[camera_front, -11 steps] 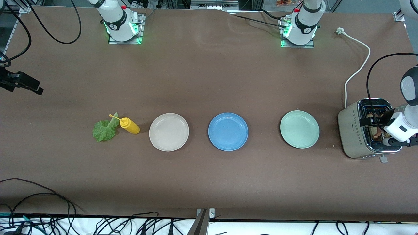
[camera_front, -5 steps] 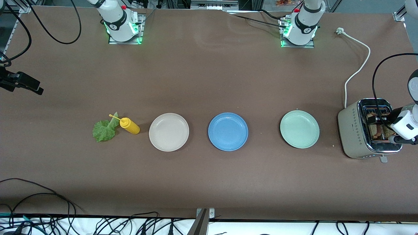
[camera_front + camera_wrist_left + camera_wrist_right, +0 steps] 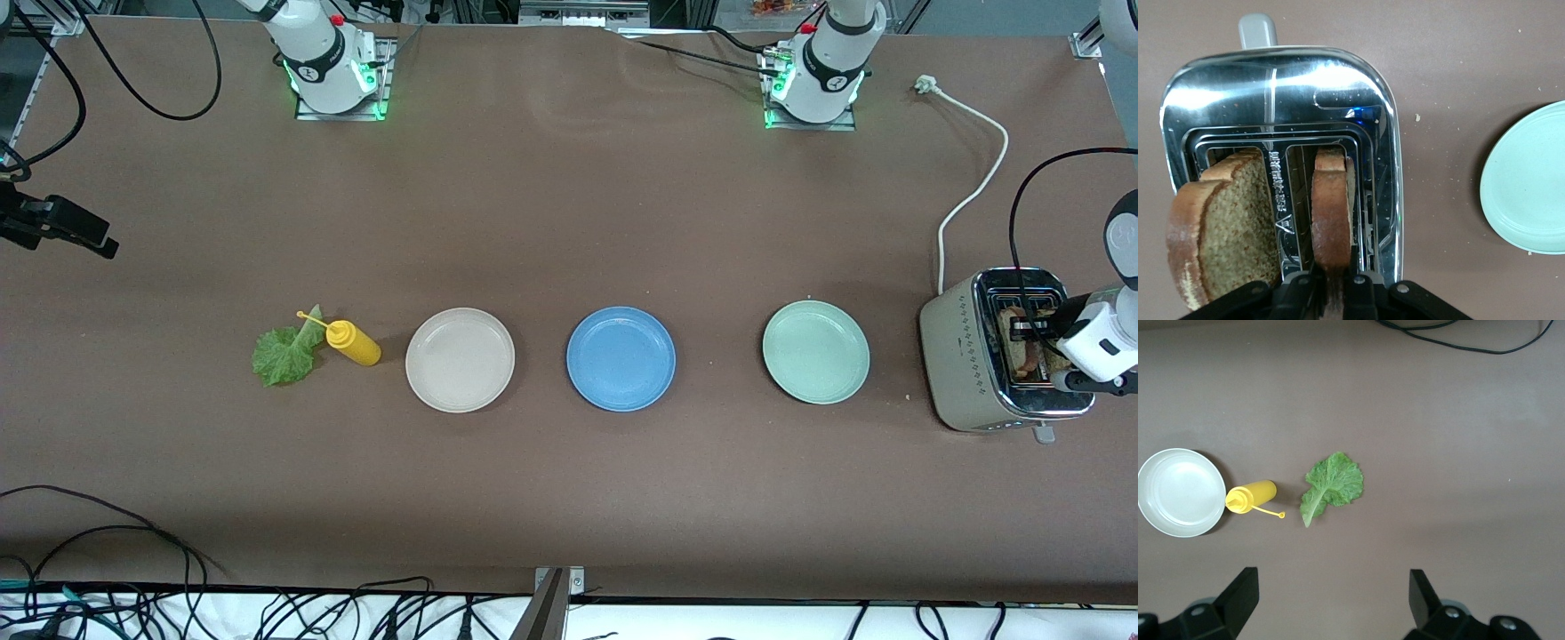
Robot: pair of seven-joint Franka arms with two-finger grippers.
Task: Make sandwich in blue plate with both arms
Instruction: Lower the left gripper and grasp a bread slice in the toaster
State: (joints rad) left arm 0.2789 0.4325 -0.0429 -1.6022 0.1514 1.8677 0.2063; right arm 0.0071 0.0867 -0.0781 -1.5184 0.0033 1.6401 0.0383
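The blue plate (image 3: 621, 358) lies bare at the middle of the table. A silver toaster (image 3: 965, 364) at the left arm's end holds two brown bread slices. My left gripper (image 3: 1333, 280) reaches down into one slot and is shut on the upright slice (image 3: 1331, 213). The other slice (image 3: 1225, 227) leans in the neighbouring slot. A green lettuce leaf (image 3: 284, 356) lies flat toward the right arm's end. My right gripper (image 3: 1333, 587) waits high over the table by the leaf (image 3: 1333, 485), open with nothing between its fingers, and shows at the edge of the front view (image 3: 98, 242).
A yellow squeeze bottle (image 3: 354, 344) stands near the lettuce, with a beige-white plate (image 3: 460, 359) beside it. A mint-green plate (image 3: 815, 351) sits between the blue plate and the toaster. The toaster's white cord (image 3: 973, 187) runs toward the robots' bases.
My left gripper has gone from open to shut on the bread slice in the toaster, and its wrist has shifted slightly over the toaster. The right arm has not moved.
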